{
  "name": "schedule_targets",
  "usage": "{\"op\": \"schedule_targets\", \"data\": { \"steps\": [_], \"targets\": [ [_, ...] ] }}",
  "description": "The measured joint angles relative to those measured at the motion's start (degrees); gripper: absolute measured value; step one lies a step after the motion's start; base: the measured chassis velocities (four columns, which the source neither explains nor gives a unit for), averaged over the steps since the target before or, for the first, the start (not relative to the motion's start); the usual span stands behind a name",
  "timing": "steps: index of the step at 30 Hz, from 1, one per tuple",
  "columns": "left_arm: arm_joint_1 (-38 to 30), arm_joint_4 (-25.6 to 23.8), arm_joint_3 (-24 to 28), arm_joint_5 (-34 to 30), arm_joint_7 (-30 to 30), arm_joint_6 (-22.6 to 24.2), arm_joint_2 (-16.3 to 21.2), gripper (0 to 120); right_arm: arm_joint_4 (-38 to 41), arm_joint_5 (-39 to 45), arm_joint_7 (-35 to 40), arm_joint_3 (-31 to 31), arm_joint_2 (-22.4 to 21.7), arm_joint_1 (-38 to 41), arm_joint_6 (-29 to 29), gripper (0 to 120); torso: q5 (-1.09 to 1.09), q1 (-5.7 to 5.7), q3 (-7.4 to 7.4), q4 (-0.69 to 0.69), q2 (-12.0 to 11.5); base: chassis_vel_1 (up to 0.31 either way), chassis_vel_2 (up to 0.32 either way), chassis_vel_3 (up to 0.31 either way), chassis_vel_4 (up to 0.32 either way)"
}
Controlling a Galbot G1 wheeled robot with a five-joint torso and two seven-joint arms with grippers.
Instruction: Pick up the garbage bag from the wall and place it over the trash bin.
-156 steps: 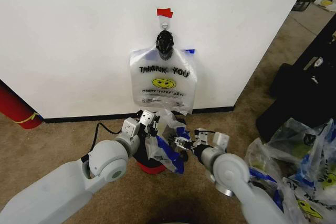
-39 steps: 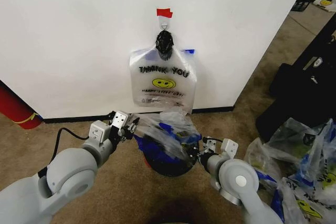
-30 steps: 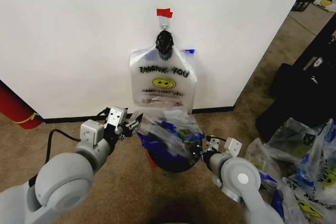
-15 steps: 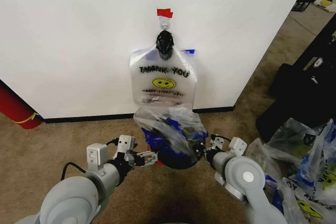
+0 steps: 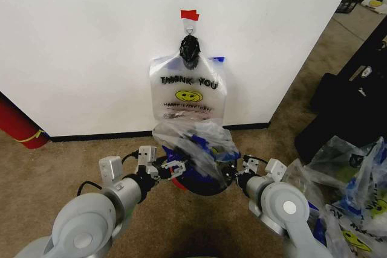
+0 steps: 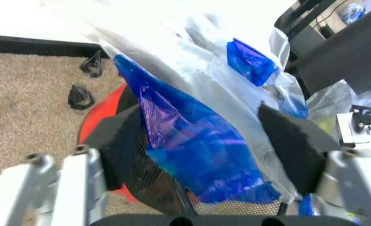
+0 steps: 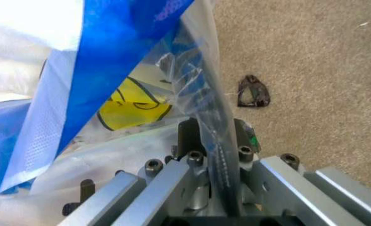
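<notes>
- Brown carpet point(image 5: 72, 155) in front of white wall point(image 5: 91, 40); flat "THANK YOU" bag point(image 5: 188, 92) hangs on the wall hook.
- Garbage bag point(image 5: 195, 146) draped over trash bin point(image 5: 202, 183), between both grippers.
- Left gripper point(image 5: 172, 169): jaws spread wide, blue plastic and bin mesh between them, not clamped.
- Right gripper point(image 5: 233, 176): pinched tight on bag film at bin's right side.
</notes>
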Motion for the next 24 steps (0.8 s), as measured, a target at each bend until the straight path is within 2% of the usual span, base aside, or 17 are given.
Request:
{"op": "schedule_targets", "data": {
  "steps": [4,6,9,12,18,24],
  "targets": [
    [0.5,0.0,0.1,0.4,-0.1,0.2,0.1,51,-0.6,-0.3,0.0,-0.7,0.3,1.1,0.0,0,-0.01,0.00,0.00,0.01,0.0,0.000,0.000,0.000,0.000],
    [0.6,0.0,0.1,0.4,-0.1,0.3,0.2,48,-0.7,-0.3,0.0,-0.7,0.3,1.1,0.1,0,-0.01,0.00,0.00,0.01,0.0,0.000,0.000,0.000,0.000],
    [0.5,0.1,-0.1,0.4,-0.1,0.3,0.7,32,-1.1,-0.5,-0.2,-0.5,0.3,1.0,0.1,0,-0.01,0.00,0.00,0.01,0.0,0.000,0.000,0.000,0.000],
    [0.2,0.1,-0.1,0.4,-0.1,0.3,0.9,27,-1.3,-0.6,-0.3,-0.2,0.2,1.0,0.1,0,0.00,0.00,0.00,0.01,0.0,0.000,0.000,0.000,0.000],
    [0.0,0.0,-0.3,0.4,-0.1,0.3,1.4,2,-2.1,-0.7,-0.3,0.2,0.0,1.4,0.1,0,0.00,0.00,0.00,0.01,0.0,0.000,0.000,0.000,0.000],
    [1.0,-0.5,-0.4,0.4,0.1,0.4,1.3,0,-2.6,0.0,-0.4,0.8,0.5,1.8,0.4,0,0.00,0.00,0.00,0.00,0.0,0.000,0.000,0.000,0.000]
  ]
}}
